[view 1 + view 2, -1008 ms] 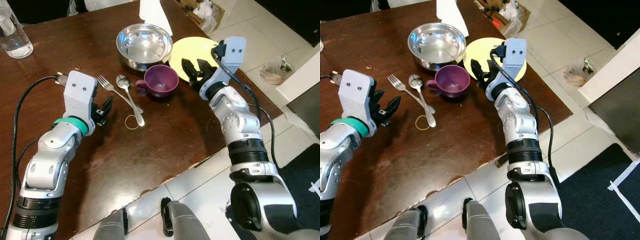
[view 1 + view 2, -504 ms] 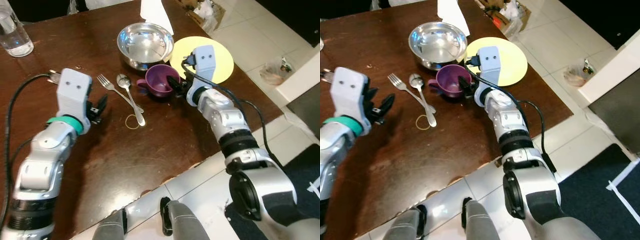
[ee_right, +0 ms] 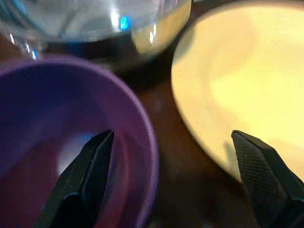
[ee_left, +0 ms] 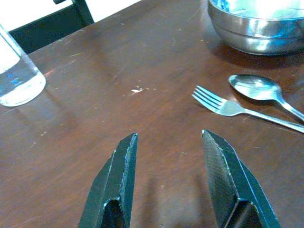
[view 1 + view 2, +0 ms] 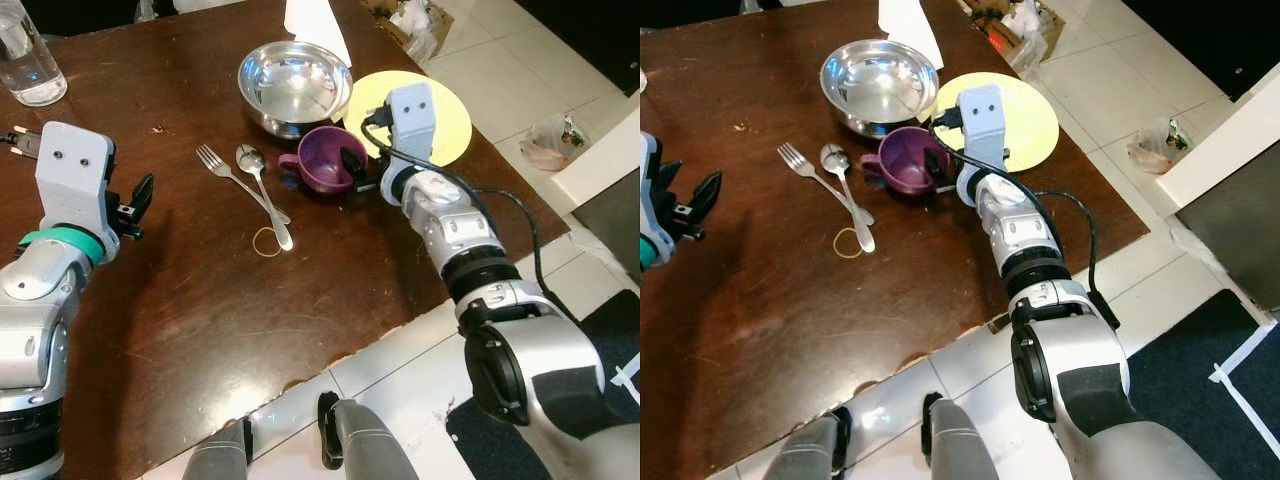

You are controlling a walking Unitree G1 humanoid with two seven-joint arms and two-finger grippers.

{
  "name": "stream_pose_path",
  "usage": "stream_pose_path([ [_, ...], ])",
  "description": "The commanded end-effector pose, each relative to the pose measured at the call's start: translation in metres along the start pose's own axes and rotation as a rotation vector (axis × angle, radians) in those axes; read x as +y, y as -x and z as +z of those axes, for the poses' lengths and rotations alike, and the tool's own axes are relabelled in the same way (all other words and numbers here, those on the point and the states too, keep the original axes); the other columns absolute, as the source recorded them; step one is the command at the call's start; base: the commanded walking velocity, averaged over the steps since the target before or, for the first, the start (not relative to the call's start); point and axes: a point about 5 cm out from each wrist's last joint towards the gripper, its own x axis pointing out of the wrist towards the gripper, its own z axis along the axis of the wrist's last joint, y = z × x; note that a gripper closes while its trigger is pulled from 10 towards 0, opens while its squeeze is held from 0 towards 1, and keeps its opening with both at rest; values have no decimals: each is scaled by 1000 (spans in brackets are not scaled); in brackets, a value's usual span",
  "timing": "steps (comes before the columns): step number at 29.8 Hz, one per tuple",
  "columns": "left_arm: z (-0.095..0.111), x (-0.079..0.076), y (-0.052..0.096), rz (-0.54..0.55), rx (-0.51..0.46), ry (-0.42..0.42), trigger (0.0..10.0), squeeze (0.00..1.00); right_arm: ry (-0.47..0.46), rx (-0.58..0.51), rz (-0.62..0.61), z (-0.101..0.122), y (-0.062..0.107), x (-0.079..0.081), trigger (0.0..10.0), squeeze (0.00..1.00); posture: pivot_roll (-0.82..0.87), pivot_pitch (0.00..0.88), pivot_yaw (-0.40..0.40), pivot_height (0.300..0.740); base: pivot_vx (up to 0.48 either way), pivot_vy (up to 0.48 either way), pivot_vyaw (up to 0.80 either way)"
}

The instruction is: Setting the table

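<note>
A purple cup (image 5: 322, 160) stands on the dark wooden table (image 5: 250, 320), just in front of a steel bowl (image 5: 293, 85) and left of a yellow plate (image 5: 455, 118). My right gripper (image 5: 357, 170) is open and straddles the cup's right rim (image 3: 142, 123): one finger (image 3: 90, 166) is inside the cup, the other (image 3: 261, 166) is outside, toward the plate (image 3: 228, 85). A fork (image 5: 222, 172) and a spoon (image 5: 262, 188) lie left of the cup. My left gripper (image 4: 169, 137) hangs open over bare table, well left of the fork (image 4: 223, 105).
A glass of water (image 5: 25, 60) stands at the far left corner. A rubber band (image 5: 265, 238) lies by the spoon's handle. A white napkin (image 5: 315, 25) sits behind the bowl. The table's edge runs diagonally at the right, with tiled floor (image 5: 520, 70) beyond.
My right gripper has moved left from over the yellow plate to the purple cup, with one finger now inside its rim. My left arm has drawn back leftward, away from the fork.
</note>
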Motion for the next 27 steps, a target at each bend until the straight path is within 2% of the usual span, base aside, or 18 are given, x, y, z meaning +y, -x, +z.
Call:
stream_pose_path([
  [1,-3,-6,3,-21,15,5,10000,0,-39,75,19,-17,1,2,10000,0,41,169,-54,740,0,0,0],
  [3,-3,-6,3,-24,15,6,10000,0,-55,99,40,-22,1,4,10000,0,41,169,-54,740,0,0,0],
  [4,-3,-7,3,-24,15,8,10000,0,-94,135,109,-29,2,12,3961,0,38,166,-56,740,0,0,0],
  [7,-3,-7,3,-24,15,8,10000,0,-94,135,109,-29,2,12,3961,0,38,166,-56,740,0,0,0],
  [8,-3,-7,3,-24,16,10,10000,0,-117,145,159,-32,2,18,0,0,32,161,-62,740,0,0,0],
  [14,-5,-11,2,-30,19,21,10000,0,-169,77,209,-24,1,23,0,0,12,151,-67,740,0,0,0],
  [17,-7,-13,0,-34,21,26,10000,0,-188,-11,204,-11,1,21,0,0,8,146,-62,740,0,0,0],
  [21,-7,-13,-1,-36,21,28,10000,0,-190,-66,202,-4,1,20,0,0,7,143,-62,740,0,0,0],
  [25,-8,-15,-2,-40,23,31,10000,0,-175,-179,212,13,5,18,0,0,1,142,-57,740,0,0,0],
  [27,-8,-16,-2,-41,23,32,10000,0,-176,-192,216,15,6,18,0,0,1,142,-57,740,0,0,0],
])
